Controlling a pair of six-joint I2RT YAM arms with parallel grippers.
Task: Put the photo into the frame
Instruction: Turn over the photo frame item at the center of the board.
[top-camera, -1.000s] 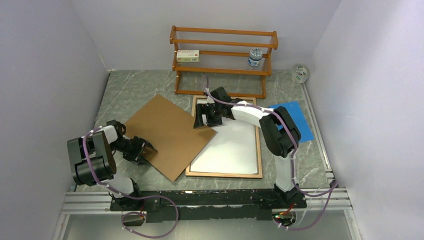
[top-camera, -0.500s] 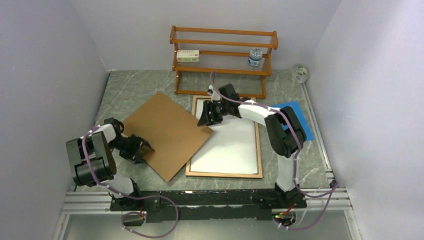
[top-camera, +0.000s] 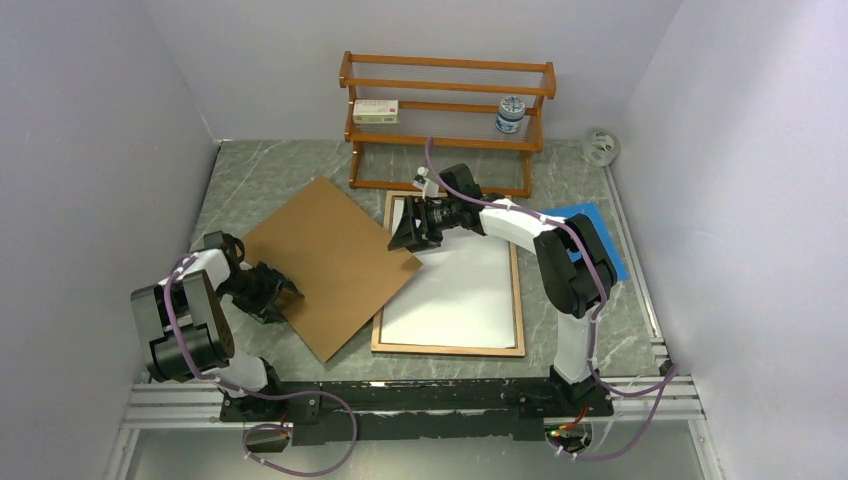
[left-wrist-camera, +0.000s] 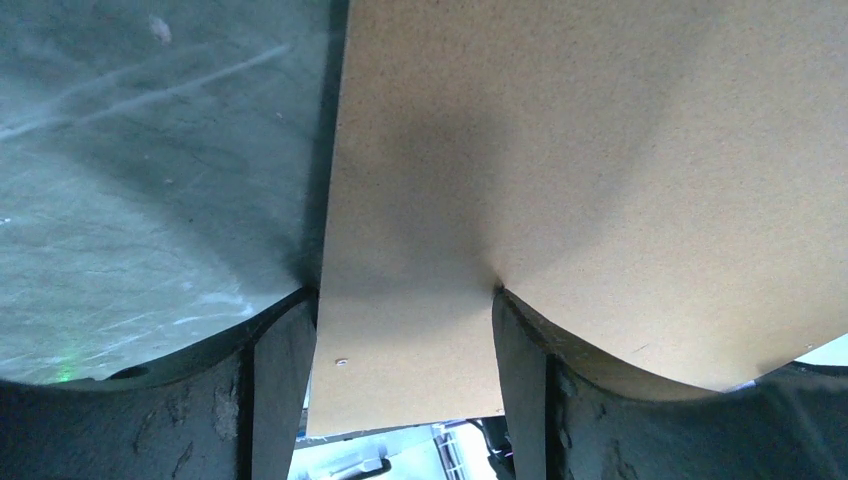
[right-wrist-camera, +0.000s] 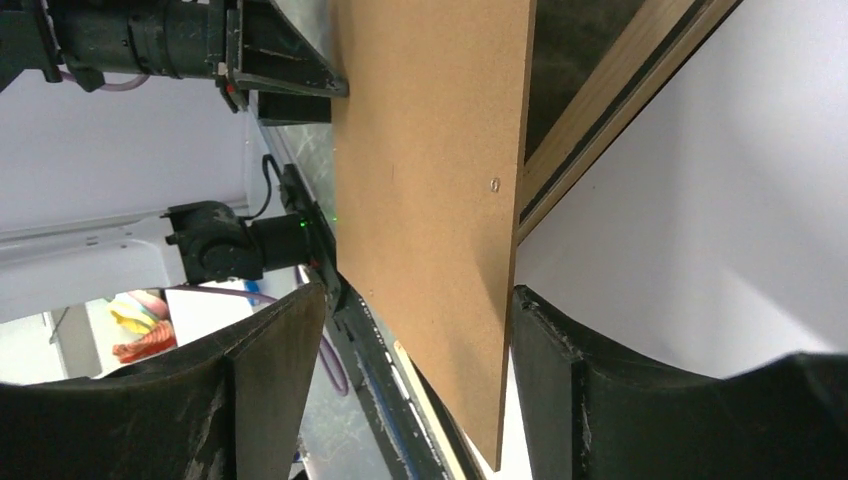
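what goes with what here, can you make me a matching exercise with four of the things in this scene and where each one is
Things:
1. brown board
2. photo
3. blue sheet
4. jar

Places:
A. on a shelf of the wooden rack, near its right end
B. flat on the table, right of the frame
C. white side up, inside the frame
D. left of the photo, one corner over the frame's left edge

Pairs: 1-D, 2-C, 3-B, 4-A
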